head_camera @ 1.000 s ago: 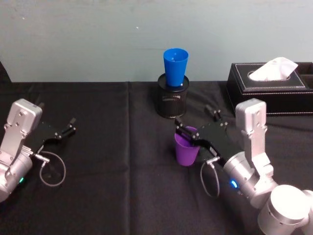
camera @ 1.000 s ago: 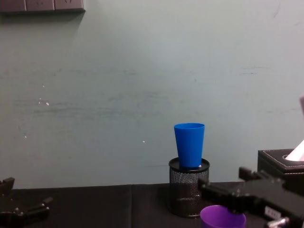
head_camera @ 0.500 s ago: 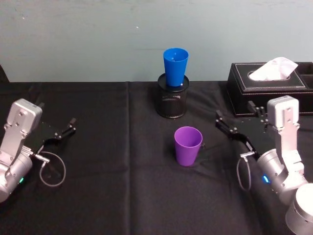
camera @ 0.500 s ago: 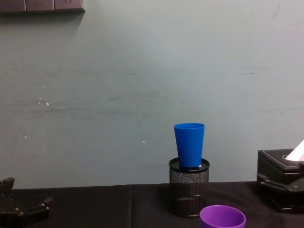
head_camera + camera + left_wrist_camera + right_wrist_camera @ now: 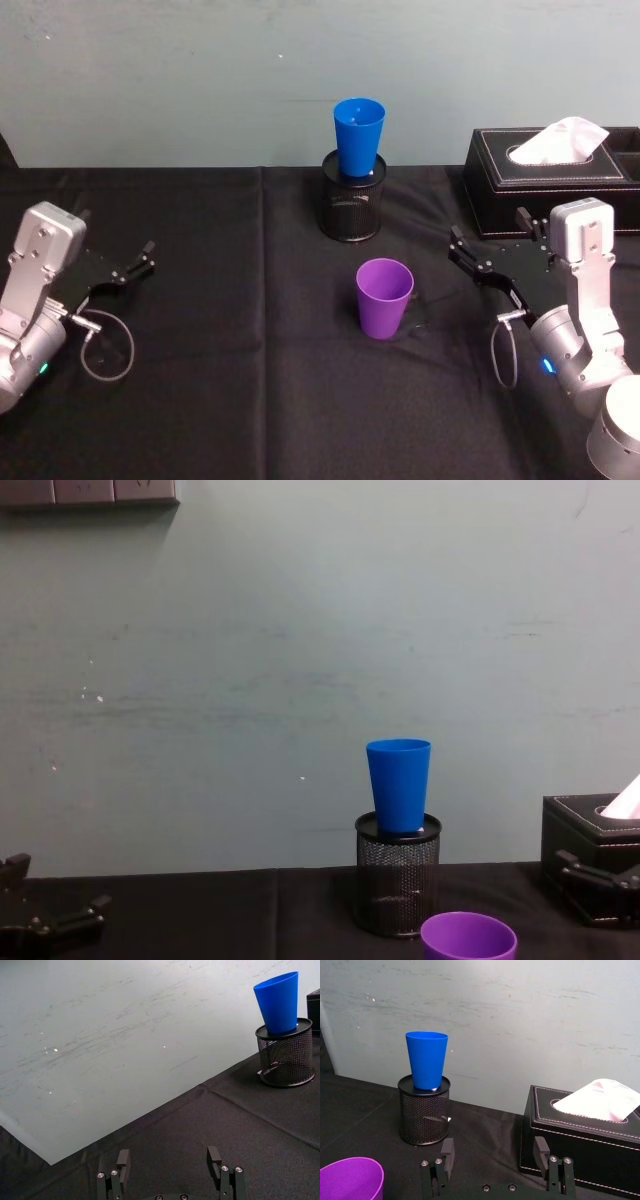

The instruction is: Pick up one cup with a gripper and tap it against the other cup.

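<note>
The black tabletop [image 5: 230, 400] carries everything. At its 3 o'clock the right gripper [image 5: 490, 252] hovers with fingers spread, empty, well apart from the purple cup [image 5: 384, 297]; at 9 o'clock the left gripper [image 5: 128, 268] sits parked, fingers spread. The grasp seems over: the right gripper has backed away from the purple cup. It stands upright at centre; the blue cup [image 5: 358, 135] sits at 12 o'clock on an upturned mesh pen holder [image 5: 351, 208].

Two cups [image 5: 385, 297], one pen holder [image 5: 351, 207], one tissue box [image 5: 552, 170].
</note>
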Available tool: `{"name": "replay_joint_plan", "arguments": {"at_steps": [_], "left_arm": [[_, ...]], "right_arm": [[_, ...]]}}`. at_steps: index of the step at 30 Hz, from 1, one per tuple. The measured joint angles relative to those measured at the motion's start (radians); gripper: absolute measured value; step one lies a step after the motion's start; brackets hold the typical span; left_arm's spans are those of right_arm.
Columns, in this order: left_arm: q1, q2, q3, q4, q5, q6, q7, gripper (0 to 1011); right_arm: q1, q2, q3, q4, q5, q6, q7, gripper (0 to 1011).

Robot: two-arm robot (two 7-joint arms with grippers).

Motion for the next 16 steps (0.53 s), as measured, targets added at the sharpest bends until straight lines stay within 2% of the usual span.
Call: {"name": "replay_joint_plan", "arguments": {"at_steps": [16], "left_arm": [[0.0,0.0,0.0,0.0,0.0,0.0,0.0,1000]], "right_arm": [[-0.001,0.001,-0.001,-0.003,0.004,0.001,0.0,1003]]}}
